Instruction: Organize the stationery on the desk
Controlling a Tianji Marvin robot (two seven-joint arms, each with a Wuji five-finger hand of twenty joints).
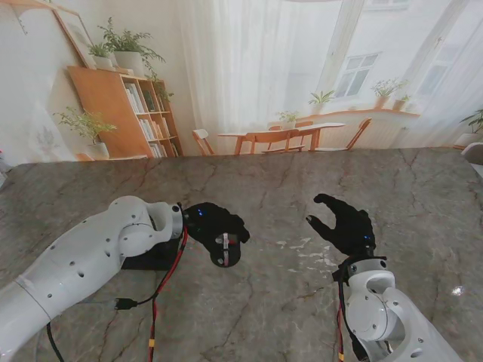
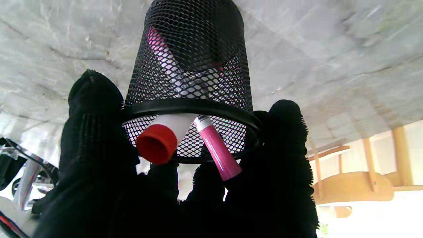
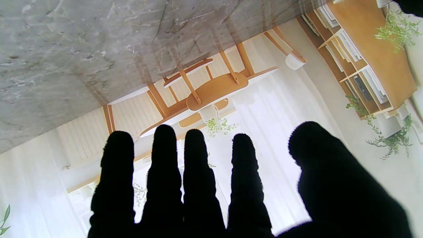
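The left hand (image 2: 185, 185) is gripping the mesh pen cup (image 2: 191, 76) at its rim, directly under the fingers, near the middle of the desk, while the right hand (image 1: 346, 225) is hovering spread and empty.

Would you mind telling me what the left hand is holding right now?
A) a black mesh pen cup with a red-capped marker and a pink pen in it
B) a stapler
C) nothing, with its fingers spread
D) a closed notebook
A: in the left wrist view the left hand has its fingers around the rim of the black mesh pen cup, with the red-capped marker and the pink pen sticking out of it.
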